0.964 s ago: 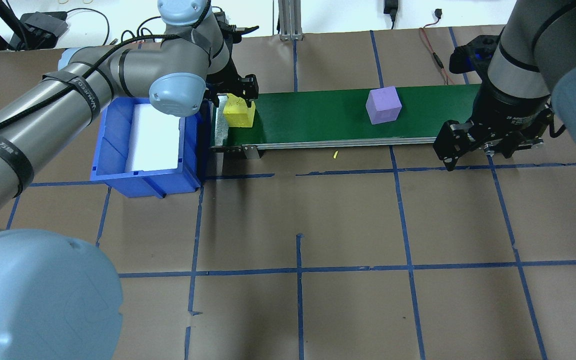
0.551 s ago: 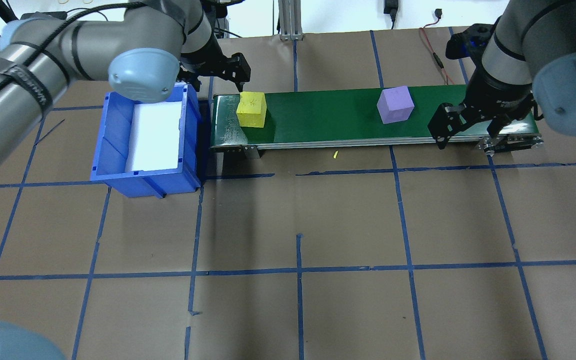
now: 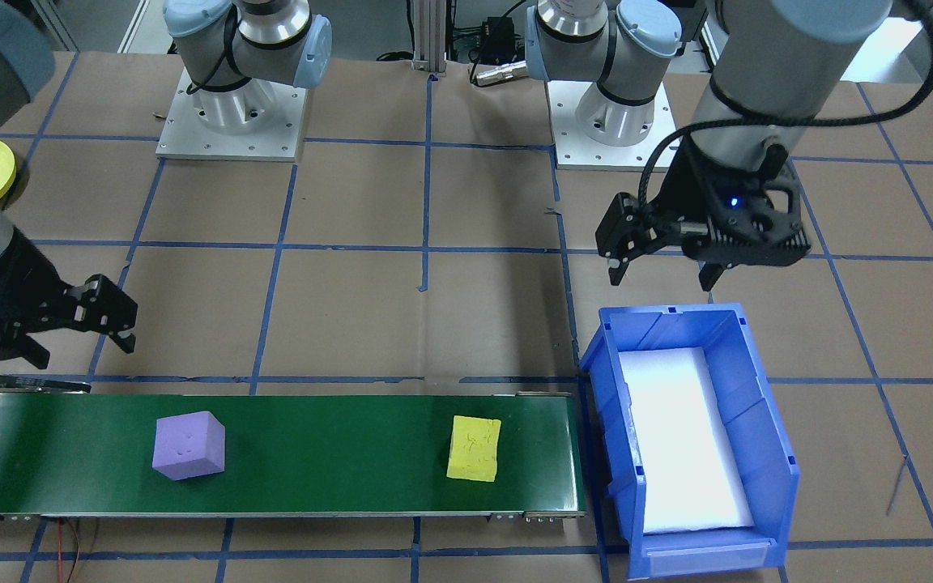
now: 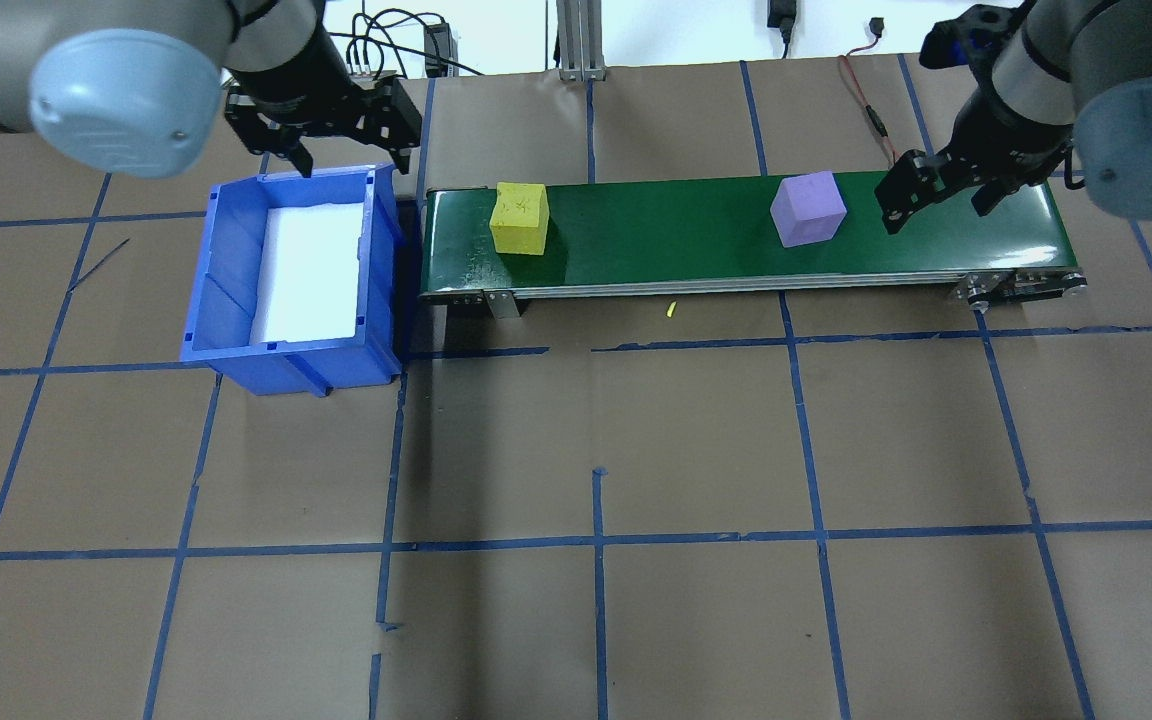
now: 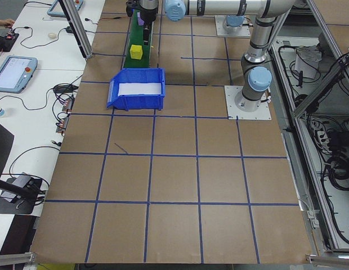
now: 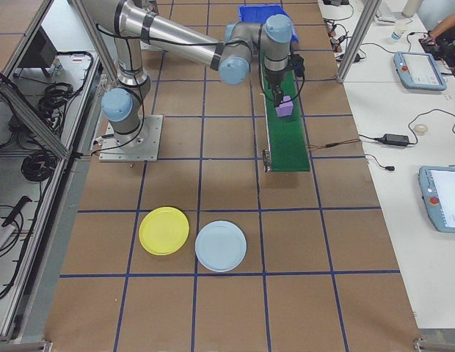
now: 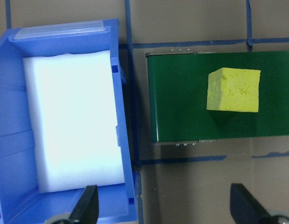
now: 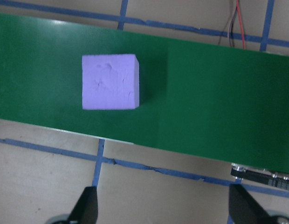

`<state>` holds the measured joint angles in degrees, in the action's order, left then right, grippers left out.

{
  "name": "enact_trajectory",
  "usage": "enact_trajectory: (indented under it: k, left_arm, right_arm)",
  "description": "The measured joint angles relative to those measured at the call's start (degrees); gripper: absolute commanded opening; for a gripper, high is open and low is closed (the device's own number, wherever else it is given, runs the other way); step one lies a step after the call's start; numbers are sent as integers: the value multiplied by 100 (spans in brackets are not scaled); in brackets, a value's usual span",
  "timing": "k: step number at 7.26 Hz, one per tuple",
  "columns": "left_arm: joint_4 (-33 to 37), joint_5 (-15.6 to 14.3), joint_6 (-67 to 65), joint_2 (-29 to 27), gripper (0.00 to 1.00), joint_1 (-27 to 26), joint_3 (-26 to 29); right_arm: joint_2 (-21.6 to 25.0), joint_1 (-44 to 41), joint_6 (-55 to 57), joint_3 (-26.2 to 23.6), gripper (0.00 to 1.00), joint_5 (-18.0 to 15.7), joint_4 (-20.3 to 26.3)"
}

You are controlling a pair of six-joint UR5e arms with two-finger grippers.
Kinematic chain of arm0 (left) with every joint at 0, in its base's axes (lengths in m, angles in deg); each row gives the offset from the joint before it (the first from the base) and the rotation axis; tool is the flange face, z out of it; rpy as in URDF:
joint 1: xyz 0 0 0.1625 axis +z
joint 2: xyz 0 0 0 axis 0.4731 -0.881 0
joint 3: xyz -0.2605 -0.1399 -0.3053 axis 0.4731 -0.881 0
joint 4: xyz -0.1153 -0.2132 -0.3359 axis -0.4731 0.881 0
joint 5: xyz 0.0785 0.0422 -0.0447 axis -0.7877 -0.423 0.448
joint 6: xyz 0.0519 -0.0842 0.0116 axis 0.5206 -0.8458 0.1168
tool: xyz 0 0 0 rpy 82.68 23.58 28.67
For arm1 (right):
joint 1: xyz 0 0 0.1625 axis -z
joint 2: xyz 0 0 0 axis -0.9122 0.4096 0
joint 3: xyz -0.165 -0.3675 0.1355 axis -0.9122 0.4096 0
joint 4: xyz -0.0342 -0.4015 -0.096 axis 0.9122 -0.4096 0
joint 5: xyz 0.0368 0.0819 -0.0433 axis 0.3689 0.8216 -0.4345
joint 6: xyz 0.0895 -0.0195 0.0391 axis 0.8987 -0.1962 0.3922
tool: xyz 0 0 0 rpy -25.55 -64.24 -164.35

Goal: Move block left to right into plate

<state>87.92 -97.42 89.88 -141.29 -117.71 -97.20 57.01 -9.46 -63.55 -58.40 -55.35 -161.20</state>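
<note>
Both my hands are wide and empty: left hand (image 4: 341,125) above the blue bin (image 4: 226,300), right hand (image 4: 941,190) near the purple block (image 4: 808,208). Yellow block (image 4: 520,218) sits on the conveyor (image 4: 666,235); yellow plate (image 6: 164,230) waits, empty.

Left arm: reaches toward the table's far left corner.
Left gripper (image 4: 346,130): fingers spread, holding nothing (pointing down).
Right arm: reaches toward the far right edge.
Right gripper (image 4: 936,195): fingers spread, holding nothing.
</note>
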Motion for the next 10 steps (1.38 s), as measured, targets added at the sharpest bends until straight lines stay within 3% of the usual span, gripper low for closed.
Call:
enact_trajectory:
  k: [2, 3, 5, 10]
  left_arm:
    - [495, -397, 65, 343, 100, -14, 55]
    - [585, -280, 57, 401, 100, -60, -55]
    - [628, -95, 99, 534, 100, -68, -305]
    - [1206, -125, 130, 842, 100, 221, -282]
  right_arm:
    - [-679, 75, 130, 419, 99, 507, -127]
    - [-904, 80, 217, 469, 99, 648, -176]
    - [-1246, 83, 265, 465, 99, 718, -338]
    - [-1518, 109, 303, 416, 99, 648, -563]
